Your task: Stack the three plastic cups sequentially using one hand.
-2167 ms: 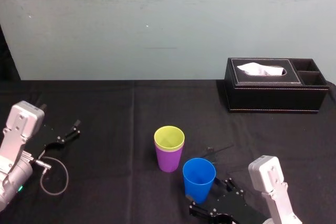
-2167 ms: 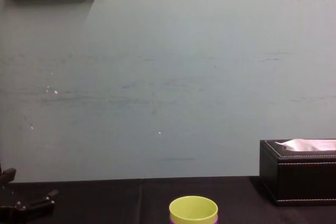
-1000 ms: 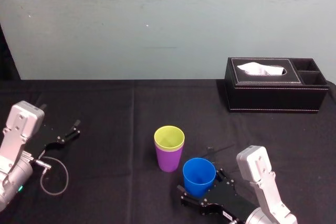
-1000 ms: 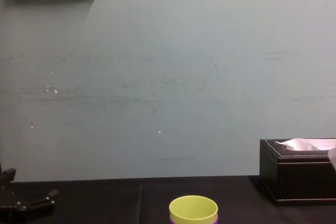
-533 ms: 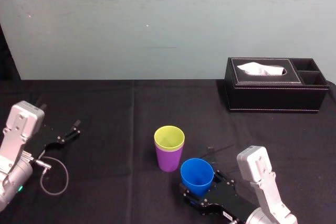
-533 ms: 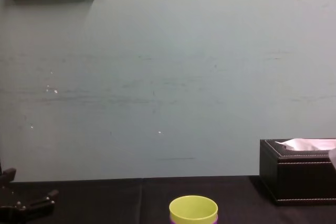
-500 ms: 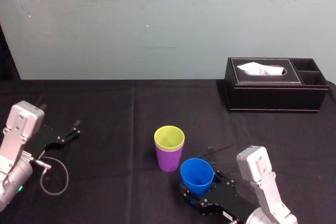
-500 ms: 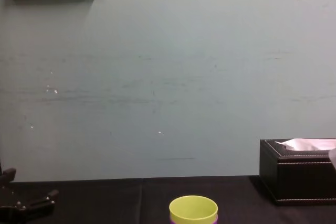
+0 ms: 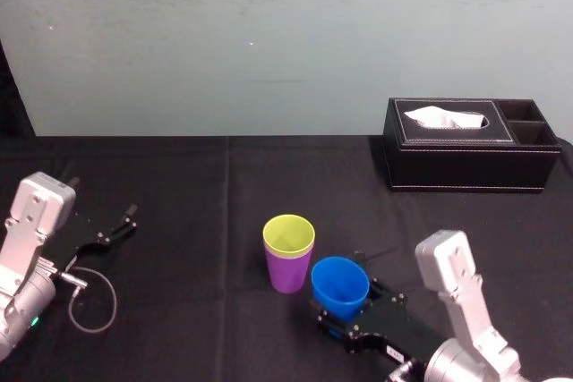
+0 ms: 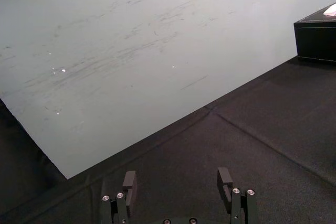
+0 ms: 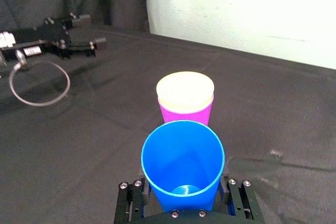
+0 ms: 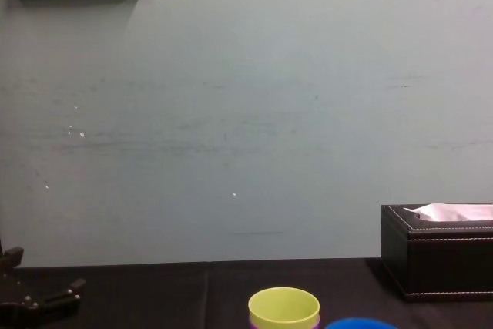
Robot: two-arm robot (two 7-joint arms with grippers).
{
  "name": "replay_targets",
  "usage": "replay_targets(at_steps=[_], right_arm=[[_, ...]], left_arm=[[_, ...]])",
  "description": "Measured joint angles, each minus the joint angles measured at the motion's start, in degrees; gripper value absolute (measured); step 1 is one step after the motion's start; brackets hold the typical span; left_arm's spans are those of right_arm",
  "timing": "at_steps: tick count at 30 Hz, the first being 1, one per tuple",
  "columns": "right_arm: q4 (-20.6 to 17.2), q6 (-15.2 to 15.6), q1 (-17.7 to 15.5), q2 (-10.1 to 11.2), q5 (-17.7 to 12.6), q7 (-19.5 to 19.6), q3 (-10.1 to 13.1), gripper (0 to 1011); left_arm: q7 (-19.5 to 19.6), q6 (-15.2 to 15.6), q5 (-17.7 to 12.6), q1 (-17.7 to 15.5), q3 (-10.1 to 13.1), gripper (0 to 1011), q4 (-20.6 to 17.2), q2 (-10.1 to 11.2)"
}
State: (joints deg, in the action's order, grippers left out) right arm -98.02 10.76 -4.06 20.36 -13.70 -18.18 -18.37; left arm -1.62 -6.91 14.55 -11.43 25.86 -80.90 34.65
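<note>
Head view. The right hand sits near the counter's front edge, at about 4 o'clock from the nested pair of cups. Its two fingers are closed against the lower sides of the blue cup, which it holds mouth-up. The cup's base is just off the counter. The yellow-green cup stands seated inside the purple cup, with only its rim band showing above the purple wall. The blue cup's rim lies just beside the purple cup and apart from it. The left hand is held above the counter at 9 o'clock from the pair, well apart from it. Its fingers are spread wide and hold nothing. A black tissue box stands at 2 o'clock, against the wall.

Right wrist view. The blue cup is clamped between the fingers of the right hand, and the nested pair stands directly beyond it.

Left wrist view. The left hand gapes over bare counter.
</note>
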Motion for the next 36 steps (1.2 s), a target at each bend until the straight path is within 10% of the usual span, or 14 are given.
replay_targets(at_steps=[16, 36], right_arm=[[-6.9, 11.4, 7.8, 4.2, -6.7, -4.5, 1.2, 731], [0.2, 16.0, 20.0, 2.5, -9.8, -6.1, -3.8, 731]], left_arm=[[0.0, 0.0, 0.0, 0.0, 0.0, 1000, 0.0, 0.0], [0.0, 0.0, 0.0, 0.0, 0.0, 1000, 0.0, 0.0]])
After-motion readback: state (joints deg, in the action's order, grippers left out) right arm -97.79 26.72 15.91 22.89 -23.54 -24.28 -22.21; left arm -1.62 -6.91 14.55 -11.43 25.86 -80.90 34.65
